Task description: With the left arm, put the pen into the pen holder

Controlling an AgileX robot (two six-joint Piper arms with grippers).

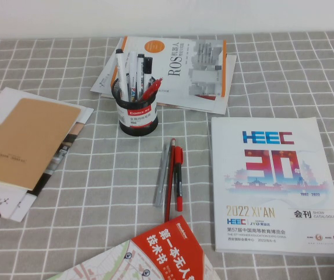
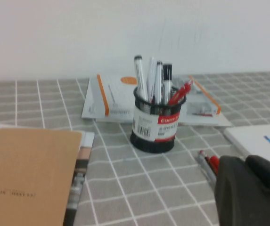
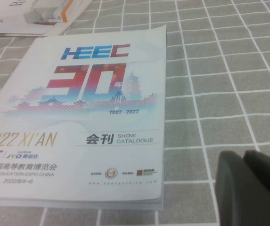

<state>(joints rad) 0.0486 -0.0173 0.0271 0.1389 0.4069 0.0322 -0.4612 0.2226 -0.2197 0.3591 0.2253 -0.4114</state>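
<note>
Pen [image 1: 146, 73] upright in holder [image 1: 136, 114] among other markers. Left gripper [image 2: 250, 190] only a dark blur, low beside notebook [image 1: 27, 140]; right gripper [image 3: 252, 186] a dark blur in right wrist view only; fingers indiscernible.

Plain white wall [image 1: 167, 17] at the back, no marks on it. Table covered w/ grey cloth [image 1: 85, 192] w/ white grid lines, running right up to the wall. Soft, even light, only faint shadows. Same grey checked cloth & white wall in left wrist view; just the cloth in right wrist view.
</note>
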